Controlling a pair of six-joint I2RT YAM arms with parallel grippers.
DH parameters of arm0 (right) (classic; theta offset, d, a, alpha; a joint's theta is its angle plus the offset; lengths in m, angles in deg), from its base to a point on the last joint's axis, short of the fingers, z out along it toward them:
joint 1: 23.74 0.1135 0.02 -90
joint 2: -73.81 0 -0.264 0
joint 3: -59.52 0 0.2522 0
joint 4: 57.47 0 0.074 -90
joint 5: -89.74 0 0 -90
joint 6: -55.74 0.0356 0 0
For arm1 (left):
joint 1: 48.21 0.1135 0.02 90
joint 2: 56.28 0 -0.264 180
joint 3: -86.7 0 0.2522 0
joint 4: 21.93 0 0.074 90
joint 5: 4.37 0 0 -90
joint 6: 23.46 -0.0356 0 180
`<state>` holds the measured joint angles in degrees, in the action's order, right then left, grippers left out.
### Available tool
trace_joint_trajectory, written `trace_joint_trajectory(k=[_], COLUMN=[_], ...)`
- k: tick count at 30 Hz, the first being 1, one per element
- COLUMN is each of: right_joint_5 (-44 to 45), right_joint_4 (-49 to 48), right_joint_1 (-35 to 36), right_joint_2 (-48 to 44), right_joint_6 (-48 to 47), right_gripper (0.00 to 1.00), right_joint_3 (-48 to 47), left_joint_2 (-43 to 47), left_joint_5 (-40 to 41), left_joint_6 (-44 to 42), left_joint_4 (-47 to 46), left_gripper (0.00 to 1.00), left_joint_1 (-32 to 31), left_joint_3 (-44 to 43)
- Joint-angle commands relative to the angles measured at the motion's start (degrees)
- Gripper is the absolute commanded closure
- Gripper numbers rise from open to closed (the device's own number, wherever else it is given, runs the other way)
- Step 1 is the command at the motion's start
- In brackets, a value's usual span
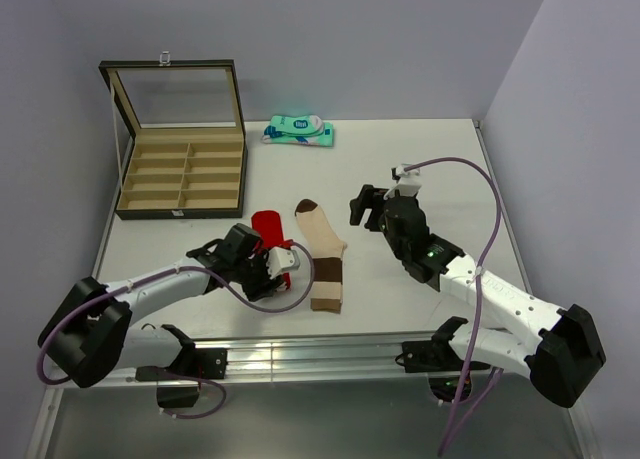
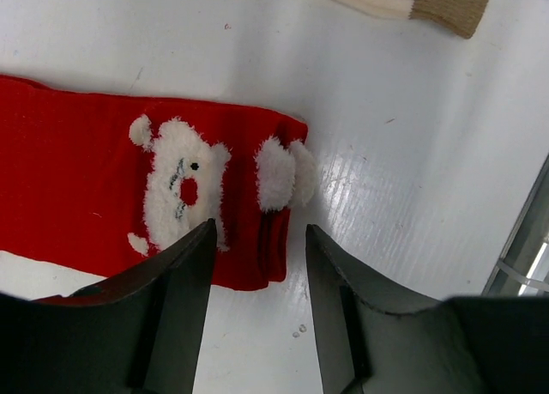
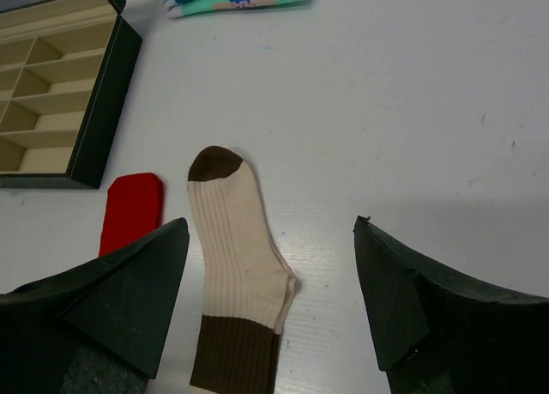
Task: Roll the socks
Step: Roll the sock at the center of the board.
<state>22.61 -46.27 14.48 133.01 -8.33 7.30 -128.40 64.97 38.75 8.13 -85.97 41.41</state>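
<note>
Red fabric sock (image 2: 86, 179) with a white fuzzy bear patch is lying flat on the white bench (image 1: 420, 169), near the front, left of middle. Cream ribbed sock (image 1: 322, 249) with a brown toe and a brown band is lying flat just to its right, toe pointing to the far side, with a thin strip of bench showing between the 2. Neither sock is rolled.

Left claw (image 2: 257, 231) is hanging low over the near end of the red sock with its 2 fingers spread. They are straddling the sock's corner by the bear patch: 1 finger is overlapping the red fabric, the other is sitting over bare bench just beside the sock's edge. Nothing is being pinched; cannot tell if the tips are touching the fabric.

Right claw (image 3: 271, 222) is hovering above the bench near the cream sock's toe, on its right side, fingers spread wide and holding nothing.

Dark flat box (image 1: 182, 174) with cream compartments is sitting at the far left, glass lid standing open. Teal-and-white flat packet (image 1: 299, 130) is lying at the far edge, well apart from both socks.
</note>
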Motion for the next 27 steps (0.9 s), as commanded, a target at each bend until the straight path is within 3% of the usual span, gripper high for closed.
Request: trace_joint_trajectory(k=[1,7,15,23,27], right_joint_5=[1.65,2.00,0.42,-8.01,-12.76], right_joint_4=[-2.35,-2.27,-2.00,-5.33,-7.88], right_joint_1=[0.63,0.72,1.25,2.47,4.49], right_joint_2=[-0.93,-1.54,-0.49,0.65,3.02], right_joint_6=[-0.44,-1.50,-2.91,-4.84,-6.42], right_gripper=[0.16,0.16,0.24,0.36,0.44], right_joint_3=[-0.65,-0.13,0.22,2.50,3.48], left_joint_2=[-1.26,-3.12,-3.73,-9.44,-12.77], left_joint_5=[0.71,2.12,-0.07,-10.78,-15.80], left_joint_6=[0.19,0.81,-0.16,-4.89,-7.71], left_joint_4=[-2.58,-4.16,-2.59,8.47,13.31], left_gripper=[0.49,0.54,0.76,0.96,0.96], left_joint_1=[-0.30,-0.39,-0.30,1.63,4.53], left_joint_3=[-2.05,-1.69,-3.54,-10.29,-13.73])
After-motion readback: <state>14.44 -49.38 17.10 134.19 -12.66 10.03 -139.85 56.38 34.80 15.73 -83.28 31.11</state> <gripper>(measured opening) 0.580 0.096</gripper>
